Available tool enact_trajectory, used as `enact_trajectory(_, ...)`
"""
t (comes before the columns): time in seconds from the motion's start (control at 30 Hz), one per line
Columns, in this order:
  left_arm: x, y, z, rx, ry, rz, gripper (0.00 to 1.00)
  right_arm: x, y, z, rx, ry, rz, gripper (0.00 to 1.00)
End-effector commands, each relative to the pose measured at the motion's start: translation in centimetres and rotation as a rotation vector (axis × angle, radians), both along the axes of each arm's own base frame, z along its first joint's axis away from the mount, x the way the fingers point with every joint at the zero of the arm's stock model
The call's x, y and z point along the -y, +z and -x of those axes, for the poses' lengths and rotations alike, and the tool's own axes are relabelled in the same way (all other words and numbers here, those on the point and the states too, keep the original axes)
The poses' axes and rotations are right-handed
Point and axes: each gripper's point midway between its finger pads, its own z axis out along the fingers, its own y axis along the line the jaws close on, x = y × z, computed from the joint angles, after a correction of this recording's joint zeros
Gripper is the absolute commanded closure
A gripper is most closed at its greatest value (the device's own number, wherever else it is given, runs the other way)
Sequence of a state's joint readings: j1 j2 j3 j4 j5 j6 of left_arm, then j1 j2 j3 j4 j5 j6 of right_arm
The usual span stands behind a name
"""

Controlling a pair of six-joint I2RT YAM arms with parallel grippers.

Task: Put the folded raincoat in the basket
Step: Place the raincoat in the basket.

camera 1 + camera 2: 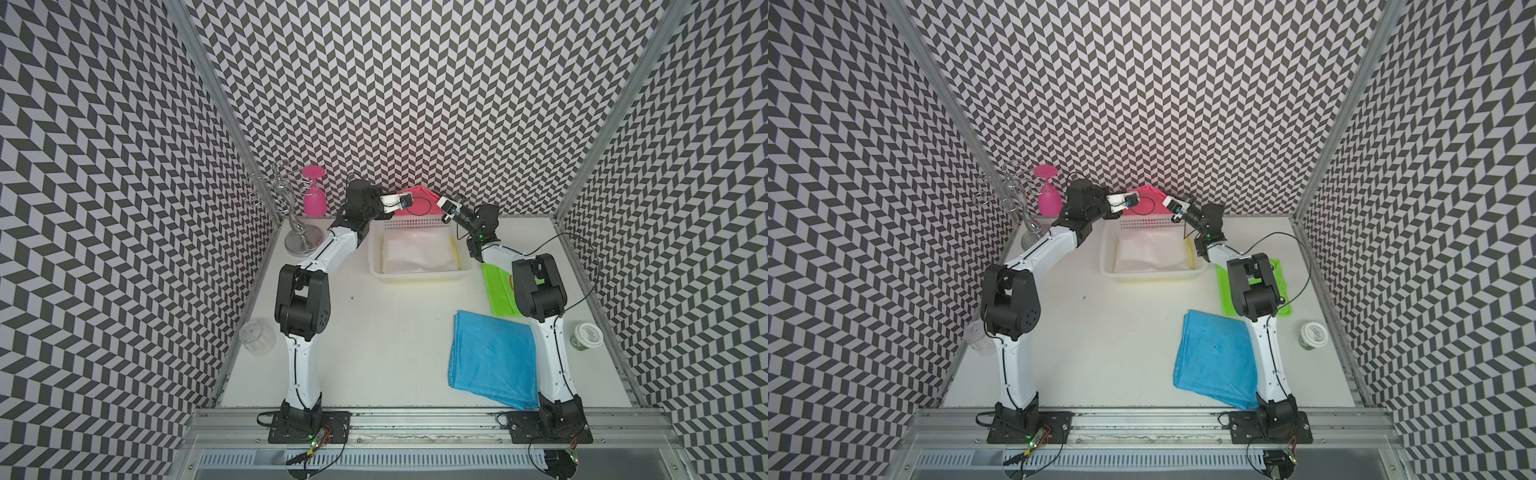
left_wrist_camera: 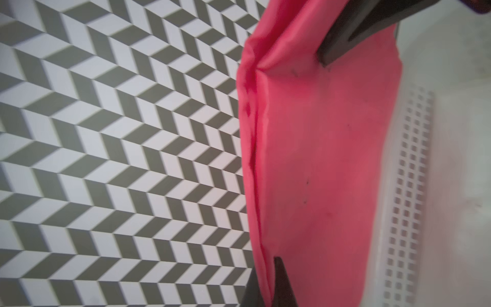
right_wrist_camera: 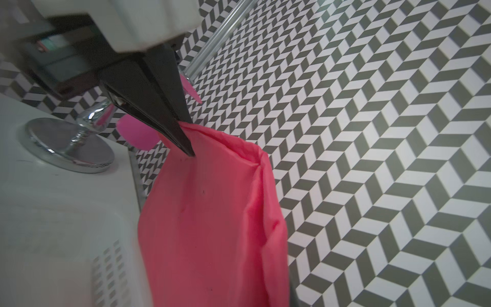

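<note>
Chevron wall point(image 1: 415, 104) — chrome rack point(image 1: 300, 243) near basket point(image 1: 415, 276)

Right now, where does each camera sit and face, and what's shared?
Top views: high over the bases, looking down and forward; left arm, right arm, basket, pink raincoat.
Left wrist: looks along the raincoat to the right hand; own fingertip shows.
Right wrist: looks back along it to the left hand.
All share raincoat and basket.

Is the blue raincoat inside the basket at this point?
No, the blue raincoat lies flat on the table, apart from the basket.
</note>
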State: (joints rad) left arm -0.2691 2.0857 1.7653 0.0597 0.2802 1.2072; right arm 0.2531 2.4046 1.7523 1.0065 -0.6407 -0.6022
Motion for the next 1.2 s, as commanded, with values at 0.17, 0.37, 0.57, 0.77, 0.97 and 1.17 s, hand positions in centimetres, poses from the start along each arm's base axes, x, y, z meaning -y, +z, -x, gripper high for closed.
enact_trajectory(0.17,-1.3,-0.7,5.3,-0.147,-0.105,-0.044,0.71,1.2,-3.0,4.4,0.08,0.194,0.137,1.0)
enact_trajectory(0.37,-1.7,-2.2,8.0,-0.279,-0.166,-0.036,0.69,1.0,-5.8,7.0,0.086,0.323,0.252,0.99)
enact_trajectory(0.57,-3.2,-0.8,10.0,-0.358,-0.219,0.051,0.55,0.1,-6.4,10.5,0.111,0.433,0.29,1.0)
enact_trajectory(0.77,-5.5,0.5,9.7,-0.407,-0.198,0.17,0.34,-1.2,-7.0,12.8,0.129,0.515,0.335,1.0)
enact_trajectory(0.97,-6.4,-2.2,8.5,-0.5,-0.111,0.223,0.28,-0.9,-9.0,13.3,0.047,0.574,0.409,0.95)
enact_trajectory(1.17,-5.7,-4.1,8.6,-0.544,-0.117,0.232,0.3,0.5,-10.5,11.9,0.0,0.519,0.489,0.9)
